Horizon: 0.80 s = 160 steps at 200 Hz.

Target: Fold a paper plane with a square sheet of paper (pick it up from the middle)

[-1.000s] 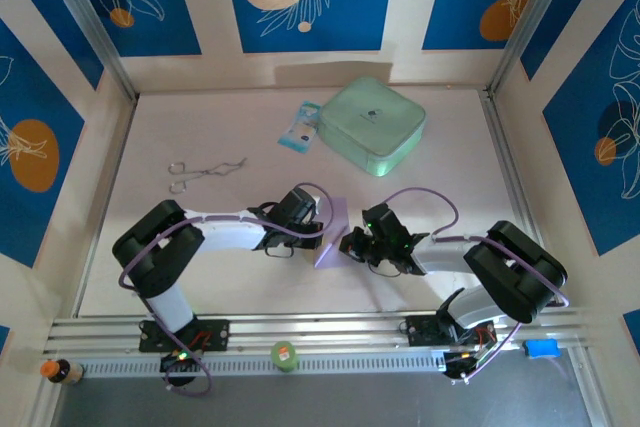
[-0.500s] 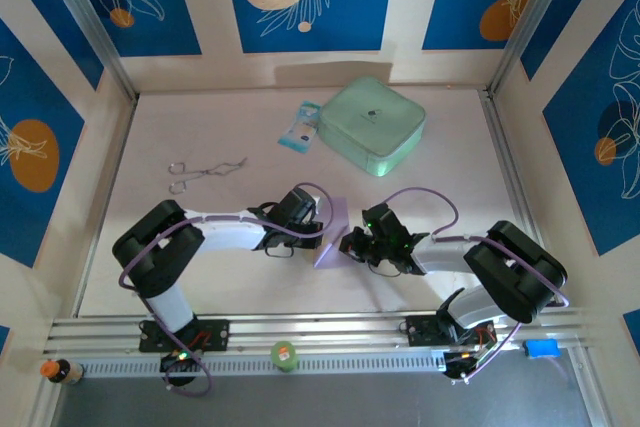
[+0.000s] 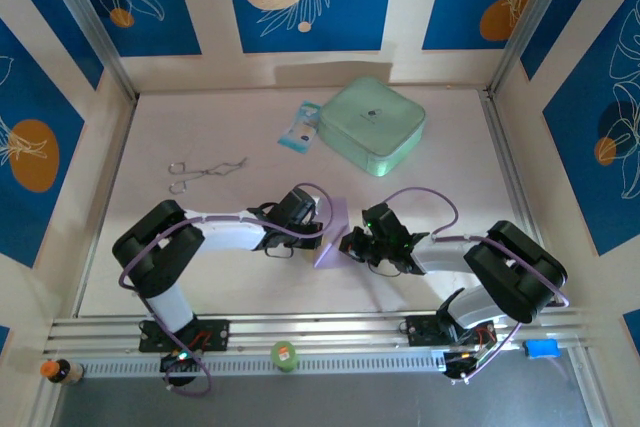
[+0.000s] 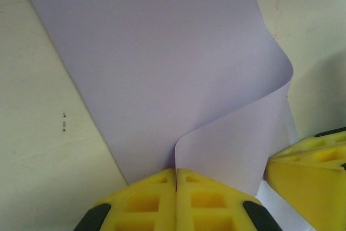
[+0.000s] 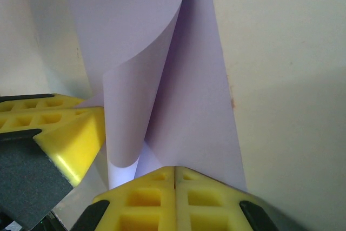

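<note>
Left gripper [image 3: 320, 231]: yellow fingers pressed together with no gap, pinching the left side of the square sheet of paper [image 3: 333, 231]. In the left wrist view the closed tips [image 4: 176, 179] meet at a seam, and a curled flap of the sheet [image 4: 162, 68] rises straight out of it.

Right gripper [image 3: 348, 243]: jaws likewise closed flat against each other. In the right wrist view the tips [image 5: 174, 176] sit at the sheet's [image 5: 184, 106] near edge, which runs in behind them, so the grip appears to be on the paper.

Square sheet of paper: pale lavender, held between the two grippers just above the table [image 3: 450, 187], near its front centre. One layer lies flat. A second layer curls up and over it in a soft, uncreased bend.

Mint-green case [image 3: 373, 125]: far centre of the table, well apart from the sheet.

Blue-white packet [image 3: 299, 127]: just beside the case, on its left.

Metal tongs [image 3: 203, 173]: left of centre, lying flat on the table.

Green round object [image 3: 285, 355]: on the front rail, between the arm bases.
</note>
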Tool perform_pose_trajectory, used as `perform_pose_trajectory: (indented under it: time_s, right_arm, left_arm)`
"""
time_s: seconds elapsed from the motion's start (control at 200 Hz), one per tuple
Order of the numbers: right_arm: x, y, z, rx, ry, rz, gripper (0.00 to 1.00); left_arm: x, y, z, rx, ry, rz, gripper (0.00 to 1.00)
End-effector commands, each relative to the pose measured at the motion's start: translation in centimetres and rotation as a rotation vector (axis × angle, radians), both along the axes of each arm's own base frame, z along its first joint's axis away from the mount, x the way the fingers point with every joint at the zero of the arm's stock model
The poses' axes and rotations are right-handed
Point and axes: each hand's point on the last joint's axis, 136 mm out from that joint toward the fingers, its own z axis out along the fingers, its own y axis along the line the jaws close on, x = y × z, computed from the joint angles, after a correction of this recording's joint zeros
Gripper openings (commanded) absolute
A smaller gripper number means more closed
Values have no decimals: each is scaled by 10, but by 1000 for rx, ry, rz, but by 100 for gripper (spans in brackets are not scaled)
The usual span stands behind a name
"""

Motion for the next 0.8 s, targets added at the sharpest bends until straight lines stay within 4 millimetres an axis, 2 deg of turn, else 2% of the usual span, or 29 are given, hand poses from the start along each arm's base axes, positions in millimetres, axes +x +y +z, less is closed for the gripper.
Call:
perform_pose_trajectory:
  time_s: [0.0,0.2,0.525,0.645,0.795]
  right_arm:
    - [-7,-8,-9,-47,37,4,0]
    - [-2,-1,2,2,-4,32,0]
    - [18,14,46,133,-111,86,0]
    - [23,28,50,172,-99,118,0]
    - [26,39,45,200,-72,132,0]
  left_arm:
    - [-2,11,-12,26,24,36,0]
    - [-3,10,-14,17,39,36,0]
    - [-2,13,-15,2,50,52,0]
    - [-2,13,-15,-2,52,52,0]
    - [-2,12,-15,-7,52,49,0]
